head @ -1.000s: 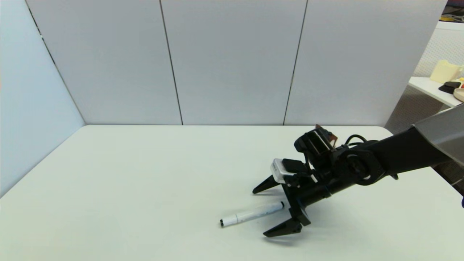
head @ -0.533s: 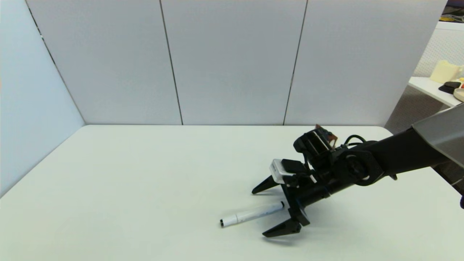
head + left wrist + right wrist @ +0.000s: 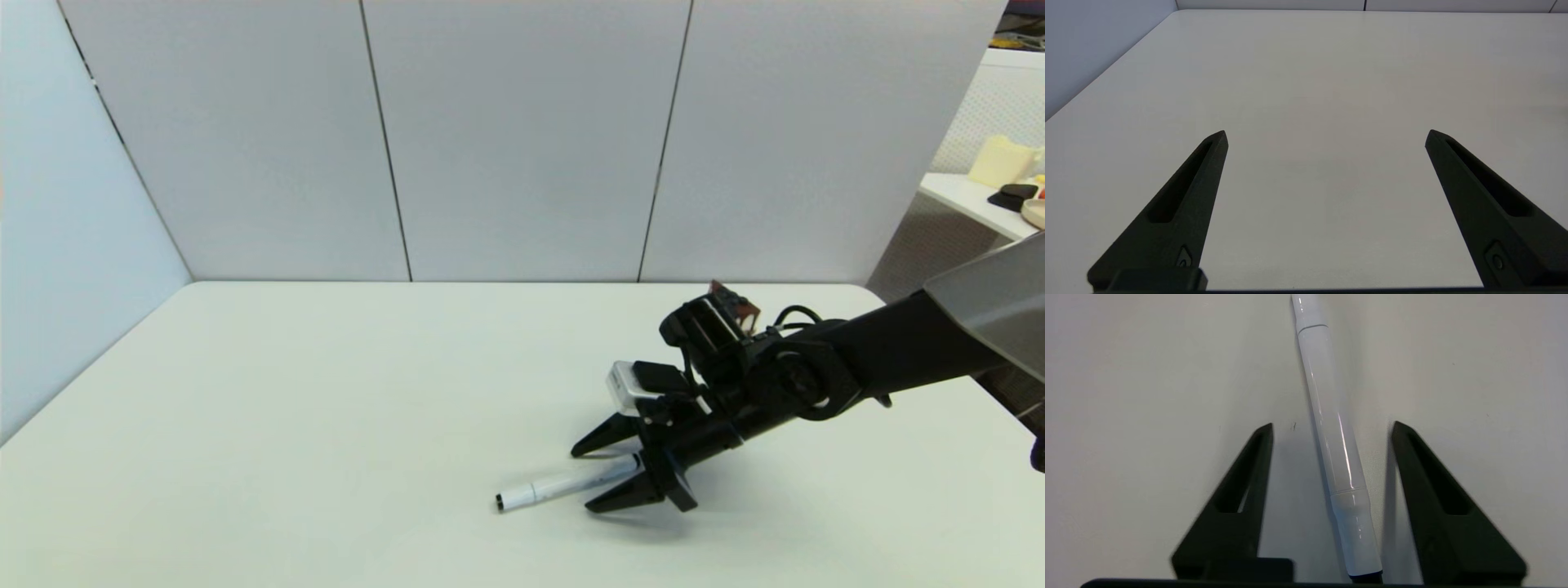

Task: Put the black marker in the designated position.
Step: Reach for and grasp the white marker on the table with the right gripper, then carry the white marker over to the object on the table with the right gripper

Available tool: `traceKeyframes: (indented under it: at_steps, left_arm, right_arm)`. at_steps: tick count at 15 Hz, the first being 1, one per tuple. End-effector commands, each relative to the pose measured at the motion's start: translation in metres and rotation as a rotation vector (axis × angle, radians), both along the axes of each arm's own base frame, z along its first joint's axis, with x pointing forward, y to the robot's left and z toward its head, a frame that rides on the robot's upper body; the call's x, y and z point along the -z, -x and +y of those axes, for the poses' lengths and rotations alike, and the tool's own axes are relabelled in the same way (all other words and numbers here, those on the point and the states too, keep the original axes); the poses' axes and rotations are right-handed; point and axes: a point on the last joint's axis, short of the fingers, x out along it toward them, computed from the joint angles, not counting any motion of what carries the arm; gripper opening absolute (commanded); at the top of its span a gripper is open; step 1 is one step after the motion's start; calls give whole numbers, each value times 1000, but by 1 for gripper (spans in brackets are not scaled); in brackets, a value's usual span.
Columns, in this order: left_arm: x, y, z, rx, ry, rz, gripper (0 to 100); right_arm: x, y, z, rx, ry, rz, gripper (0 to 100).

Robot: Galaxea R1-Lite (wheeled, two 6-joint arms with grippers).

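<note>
The black marker (image 3: 555, 487) is a slim white pen with black tips, lying flat on the white table (image 3: 326, 408) at the front centre-right. My right gripper (image 3: 581, 480) is down at the table with its open fingers on either side of the marker's right end. The right wrist view shows the marker (image 3: 1316, 375) between the fingers (image 3: 1241, 490), with a gap on each side. No mark on the tabletop shows the designated position. My left gripper (image 3: 1327, 134) is open over bare table and does not show in the head view.
A small brown piece (image 3: 739, 304) peeks out behind my right wrist near the table's far right. Grey panel walls (image 3: 522, 139) close the table's back and left. A side table (image 3: 980, 200) with objects stands beyond the right edge.
My right gripper's fingers have drawn much closer together around the marker's right end. The marker lies where it was.
</note>
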Motion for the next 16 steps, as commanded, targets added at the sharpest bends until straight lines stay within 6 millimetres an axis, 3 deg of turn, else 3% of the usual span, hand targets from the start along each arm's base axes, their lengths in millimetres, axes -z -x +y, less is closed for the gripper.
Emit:
traceKeyframes:
  at_steps: [1, 7, 10, 12, 16]
  left_arm:
    - [0, 0, 0, 0, 0, -1, 100]
    - [0, 0, 0, 0, 0, -1, 100]
    - [0, 0, 0, 0, 0, -1, 100]
    - [0, 0, 0, 0, 0, -1, 100]
    - [0, 0, 0, 0, 0, -1, 100]
  right_arm:
    - [-1, 0, 0, -5, -7, -5, 0]
    - [-9, 2, -1, -3, -14, -13, 0]
    - [-37, 3, -13, 63, -39, -21, 0]
    - [-67, -2, -36, 214, -52, 82, 0]
    - [-90, -23, -108, 496, -42, 130, 0]
